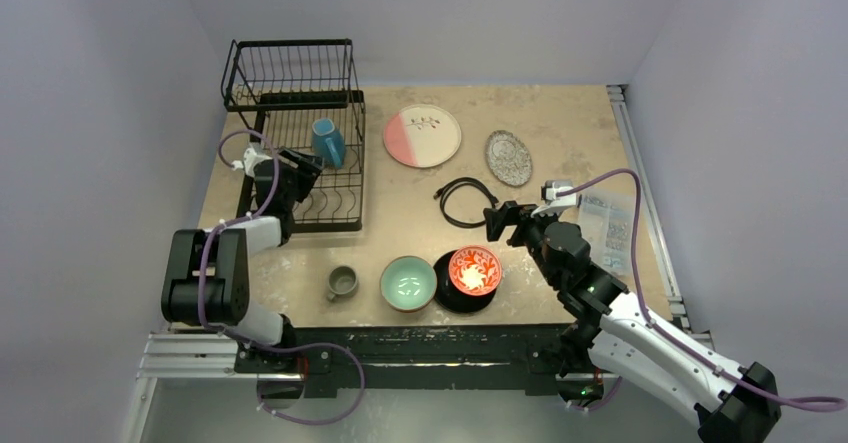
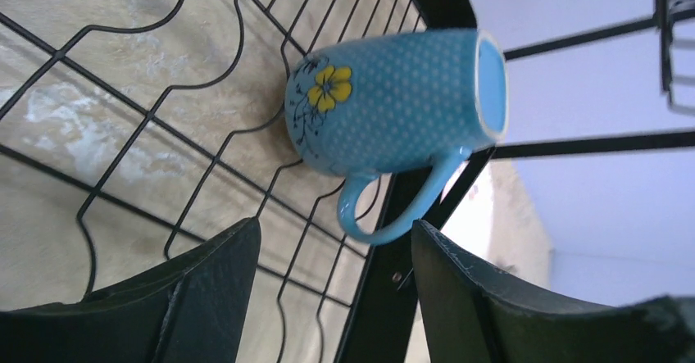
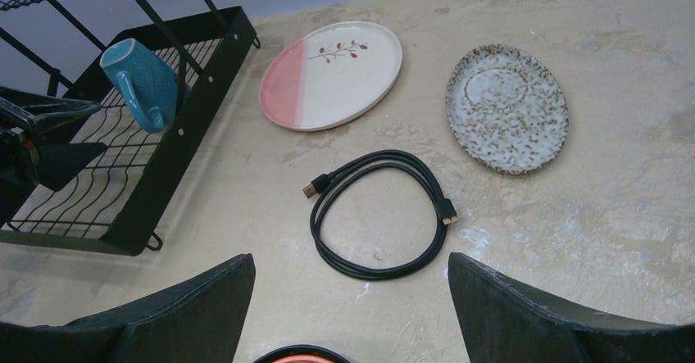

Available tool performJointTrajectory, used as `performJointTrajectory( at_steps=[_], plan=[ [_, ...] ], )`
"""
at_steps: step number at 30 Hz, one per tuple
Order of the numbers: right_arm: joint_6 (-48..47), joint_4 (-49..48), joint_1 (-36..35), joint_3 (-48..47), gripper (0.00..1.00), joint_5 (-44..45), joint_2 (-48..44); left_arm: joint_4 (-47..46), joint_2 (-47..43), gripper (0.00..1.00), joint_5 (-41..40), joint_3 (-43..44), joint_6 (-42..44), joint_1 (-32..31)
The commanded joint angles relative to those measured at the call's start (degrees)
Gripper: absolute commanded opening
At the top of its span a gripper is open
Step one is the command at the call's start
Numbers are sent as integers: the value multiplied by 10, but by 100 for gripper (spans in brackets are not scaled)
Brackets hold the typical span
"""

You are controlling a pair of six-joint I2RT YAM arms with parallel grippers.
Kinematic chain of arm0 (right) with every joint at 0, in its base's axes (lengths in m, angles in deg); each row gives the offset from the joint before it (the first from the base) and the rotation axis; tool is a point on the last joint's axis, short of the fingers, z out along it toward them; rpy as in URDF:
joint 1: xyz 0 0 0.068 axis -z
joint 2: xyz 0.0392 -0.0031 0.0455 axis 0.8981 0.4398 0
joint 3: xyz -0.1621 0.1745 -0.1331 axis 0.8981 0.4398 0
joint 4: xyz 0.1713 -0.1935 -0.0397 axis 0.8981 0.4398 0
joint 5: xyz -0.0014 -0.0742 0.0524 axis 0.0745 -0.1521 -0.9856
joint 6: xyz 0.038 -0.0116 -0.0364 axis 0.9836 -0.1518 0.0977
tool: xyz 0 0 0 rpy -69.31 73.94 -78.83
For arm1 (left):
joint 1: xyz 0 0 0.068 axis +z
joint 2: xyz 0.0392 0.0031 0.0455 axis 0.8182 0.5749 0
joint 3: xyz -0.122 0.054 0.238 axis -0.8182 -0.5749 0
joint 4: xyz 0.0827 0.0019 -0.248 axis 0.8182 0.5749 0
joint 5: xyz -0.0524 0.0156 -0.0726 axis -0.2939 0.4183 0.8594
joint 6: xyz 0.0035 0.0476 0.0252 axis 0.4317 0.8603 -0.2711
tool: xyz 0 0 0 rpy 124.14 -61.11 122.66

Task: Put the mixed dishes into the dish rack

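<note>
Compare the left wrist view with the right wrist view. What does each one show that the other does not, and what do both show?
Only the left wrist view: the yellow flower painted on the mug's side, and a close look at the wavy wires of the rack floor with the table beneath.

Only the right wrist view: the pink-and-white plate, the speckled plate and the coiled black cable, all lying on the table.

Both: the blue mug standing upright in the rack.
</note>
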Motion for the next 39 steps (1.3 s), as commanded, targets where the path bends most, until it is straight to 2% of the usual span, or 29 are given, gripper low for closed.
performJointTrajectory(
  at_steps=[1, 6, 12, 17, 22, 26, 34, 39],
  plan=[
    [-6, -25, 0, 1, 88, -1, -8, -163, 55, 67, 77, -3, -121, 25],
    [-6, -26, 0, 2, 88, -4, -8, -251, 140, 67, 98, 26, -179, 24],
    [-7, -28, 0, 3, 88, -4, -9, -270, 176, 67, 51, 40, -178, 14],
    [-6, -30, 0, 3, 88, -4, -5, -248, 197, 66, 46, 78, -165, 11],
    [-7, -34, 0, 4, 88, -3, 3, -240, 217, 55, 40, 110, -153, 10],
    [-7, -36, 0, 3, 88, -2, 10, -230, 238, 52, 36, 139, -149, 7],
    [-9, -43, 0, 3, 88, -1, 26, -205, 276, 52, 33, 203, -143, 7],
    [-10, -46, 0, 2, 88, 0, 34, -181, 290, 56, 17, 239, -129, 0]
  ],
)
